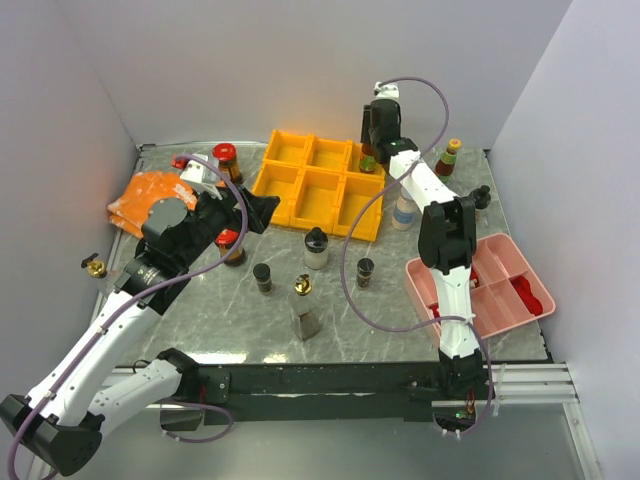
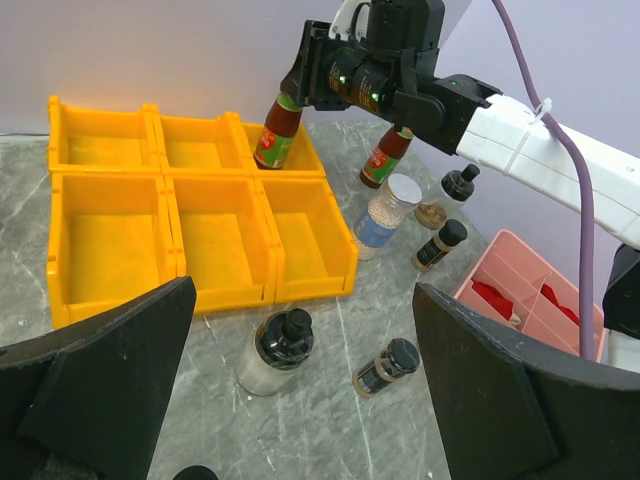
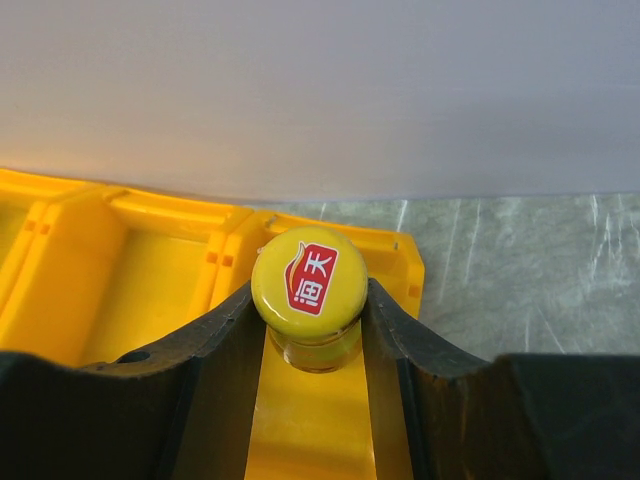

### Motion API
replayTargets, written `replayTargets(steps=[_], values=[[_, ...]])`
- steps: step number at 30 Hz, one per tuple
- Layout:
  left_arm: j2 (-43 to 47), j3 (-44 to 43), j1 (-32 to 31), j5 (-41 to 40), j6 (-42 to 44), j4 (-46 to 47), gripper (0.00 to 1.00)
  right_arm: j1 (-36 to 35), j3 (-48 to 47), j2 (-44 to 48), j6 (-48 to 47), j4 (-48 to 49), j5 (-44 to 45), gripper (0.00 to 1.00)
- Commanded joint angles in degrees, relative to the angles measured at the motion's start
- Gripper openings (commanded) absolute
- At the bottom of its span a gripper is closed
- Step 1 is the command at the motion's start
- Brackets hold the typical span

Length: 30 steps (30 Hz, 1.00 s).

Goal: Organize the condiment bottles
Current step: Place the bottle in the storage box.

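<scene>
One bottle (image 2: pixel 279 130) is in hand: the right gripper (image 3: pixel 312 312) is closed on the neck just under its yellow cap (image 3: pixel 308 282), holding it over the far right compartment of the yellow tray (image 1: pixel 283 150), which sits at the middle of the far edge of the tabletop (image 1: pixel 200 320). Its base looks to be below the compartment's rim, though I cannot tell whether it touches the floor. To do this well, lower it straight down, keep the glass off the dividing walls, and let go only once the base sits flat. Then lift straight up so the fingers do not drag the cap and tip the tall bottle. The left gripper (image 1: pixel 262 212), spread wide and holding nothing, hovers beside the tray's near left corner and is best kept clear of the loose bottles (image 1: pixel 315 247) standing toward the near edge.
</scene>
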State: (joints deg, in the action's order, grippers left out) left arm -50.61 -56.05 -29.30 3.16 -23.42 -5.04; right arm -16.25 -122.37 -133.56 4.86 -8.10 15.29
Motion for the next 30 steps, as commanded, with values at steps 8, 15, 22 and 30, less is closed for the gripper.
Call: replayTargets(steps=[8,15,22,30], values=[[0.78,-1.52,-0.23,0.53,0.3,1.35,0.96,-0.1,-0.77,0.4,-0.29,13.72,1.06,0.4],[0.86,-1.34,-0.14,-0.34,0.48,1.26,0.96,-0.1,-0.68,-0.48,-1.17,14.34,0.88,0.48],[1.21,-1.17,-0.23,-1.22,0.83,1.17,0.96,-0.1,0.55,1.45,-1.7,13.72,1.41,0.7],[1.04,-1.34,-0.23,-1.75,1.09,1.0,0.97,-0.01,4.23,11.2,-0.73,11.01,-0.87,0.85]])
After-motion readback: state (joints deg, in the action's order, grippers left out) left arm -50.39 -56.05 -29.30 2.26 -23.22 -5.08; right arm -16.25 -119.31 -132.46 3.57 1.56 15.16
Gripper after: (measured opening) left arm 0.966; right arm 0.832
